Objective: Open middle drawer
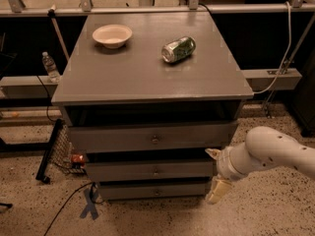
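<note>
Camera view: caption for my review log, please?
Open end effector beside the right end of the grey wooden round-knobbed middle drawer, knob ungrasped.

White arm [280,149] enters at the 4 o'clock edge and extends toward 9 o'clock. The gripper [215,172] at its end faces 9 o'clock, its two fingers [218,190] spread apart, one at 12 and one at 6 o'clock.

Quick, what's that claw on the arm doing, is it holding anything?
Gripper: open, holding nothing, at the right end of the middle drawer.
</note>
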